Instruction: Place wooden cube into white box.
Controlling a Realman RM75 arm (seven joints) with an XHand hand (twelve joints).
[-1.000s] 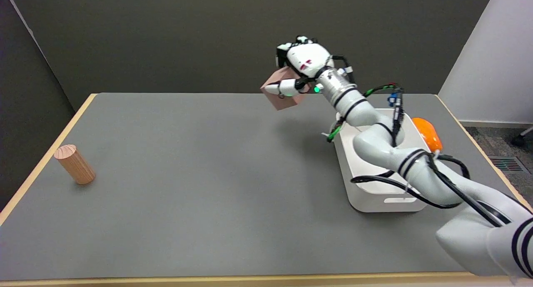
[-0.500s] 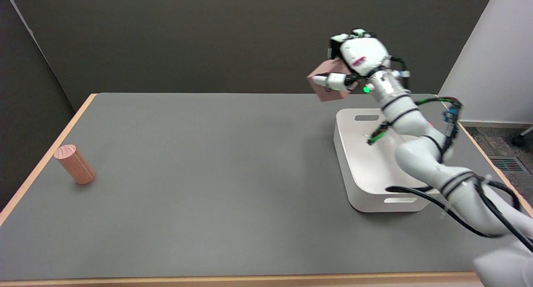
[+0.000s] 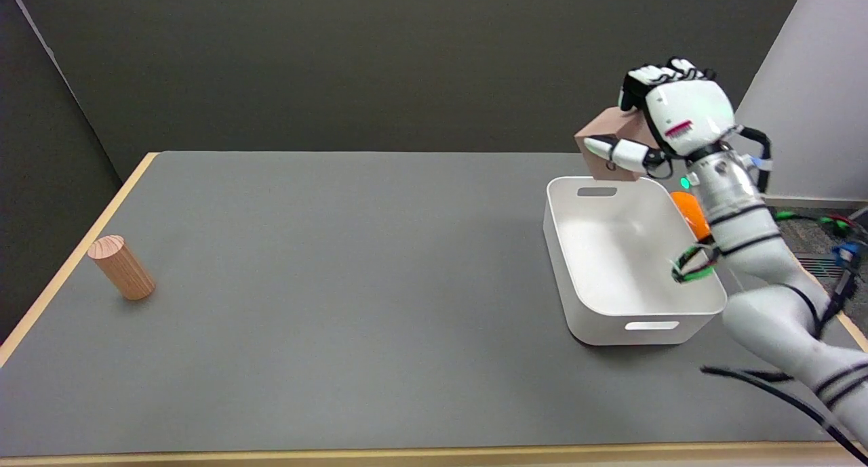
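My right hand (image 3: 668, 118) holds the wooden cube (image 3: 605, 141) in the air, fingers over its top and thumb across its near face. The cube hangs above the far edge of the white box (image 3: 590, 297), which stands on the right side of the grey table with nothing visible inside. The arm reaches in from the lower right, passing the box's right side.
A wooden cylinder (image 3: 122, 268) stands near the table's left edge. An orange object (image 3: 690, 213) sits just beyond the box's right wall, partly hidden by the arm. A pale wall stands at the far right.
My right hand has carried the cube to the right and slightly lower, from over the table's far middle to above the box's far edge. The arm swung off the box.
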